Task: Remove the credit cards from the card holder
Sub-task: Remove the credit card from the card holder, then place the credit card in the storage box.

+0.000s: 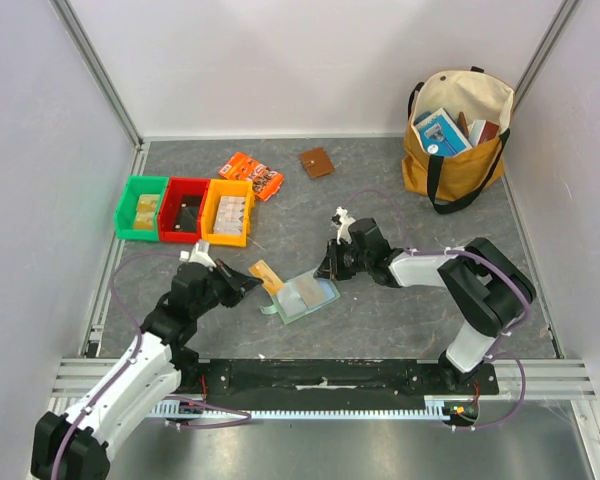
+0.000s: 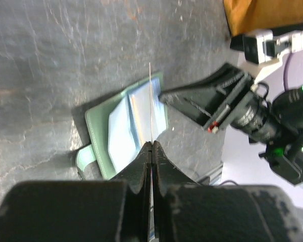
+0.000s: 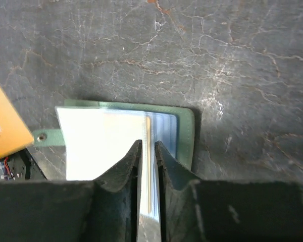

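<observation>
The left fingers pinch a tan-orange credit card, held just beside the far left corner of the card holder. The right fingers are just opening at a sleeve at its right side. It lies open on the tabletop.

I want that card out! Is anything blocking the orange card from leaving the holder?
Nothing visible does. The left gripper is shut on the credit card, which looks already out of its pocket in the card holder. The right gripper is just opening at a sleeve on the holder's other side, away from the card's path.
</observation>
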`<state>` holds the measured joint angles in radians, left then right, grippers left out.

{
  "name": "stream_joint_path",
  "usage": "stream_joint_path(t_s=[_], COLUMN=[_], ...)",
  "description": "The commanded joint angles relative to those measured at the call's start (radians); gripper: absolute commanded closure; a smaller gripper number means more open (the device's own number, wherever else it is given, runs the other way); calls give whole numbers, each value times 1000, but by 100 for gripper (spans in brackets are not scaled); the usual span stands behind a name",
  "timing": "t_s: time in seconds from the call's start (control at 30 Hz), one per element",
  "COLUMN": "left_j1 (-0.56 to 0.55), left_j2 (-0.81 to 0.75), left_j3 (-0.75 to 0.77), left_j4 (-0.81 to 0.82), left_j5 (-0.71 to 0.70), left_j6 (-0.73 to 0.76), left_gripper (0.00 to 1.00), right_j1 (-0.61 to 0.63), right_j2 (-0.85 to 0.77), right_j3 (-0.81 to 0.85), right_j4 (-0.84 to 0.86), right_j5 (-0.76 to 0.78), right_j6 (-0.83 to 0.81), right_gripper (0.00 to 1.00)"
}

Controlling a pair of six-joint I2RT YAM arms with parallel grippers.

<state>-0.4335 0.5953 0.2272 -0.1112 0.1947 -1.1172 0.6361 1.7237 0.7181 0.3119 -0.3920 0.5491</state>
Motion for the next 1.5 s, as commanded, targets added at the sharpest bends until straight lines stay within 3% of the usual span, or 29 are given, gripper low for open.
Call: stream_joint_path(t_s=[0.0, 0.13, 0.3, 0.43, 0.67, 1.0, 1.3, 1.47], left_j1=[80, 241, 531, 755, 972, 1036, 1041, 1035], left_j2=[73, 188, 268, 313, 443, 751, 1057, 1195], left_j3=[151, 267, 354, 374, 458, 607, 794, 845], left_j4=[-41, -9, 34, 103, 221, 295, 309, 341], left_j5=[-12, 92, 227, 288, 261, 126, 91, 162], left_j6=[109, 157, 180, 165, 217, 249, 257, 203], left_gripper=[98, 98, 98, 98, 98, 98, 98, 98], right_j1=[-7, -7, -9, -9, -9, -7, -7, -7], right_j2=[-140, -309, -467, -568, -658, -688, -662, -641], right_j3=[1, 7, -15, -68, -115, -129, -123, -120], right_j4=[-72, -140, -221, -238, -250, -254, -260, -258], right_j5=[57, 120, 208, 245, 266, 294, 271, 274], right_j6=[-51, -95, -130, -141, -166, -189, -221, -229], right_gripper=[73, 54, 25, 16, 9, 3, 3, 3])
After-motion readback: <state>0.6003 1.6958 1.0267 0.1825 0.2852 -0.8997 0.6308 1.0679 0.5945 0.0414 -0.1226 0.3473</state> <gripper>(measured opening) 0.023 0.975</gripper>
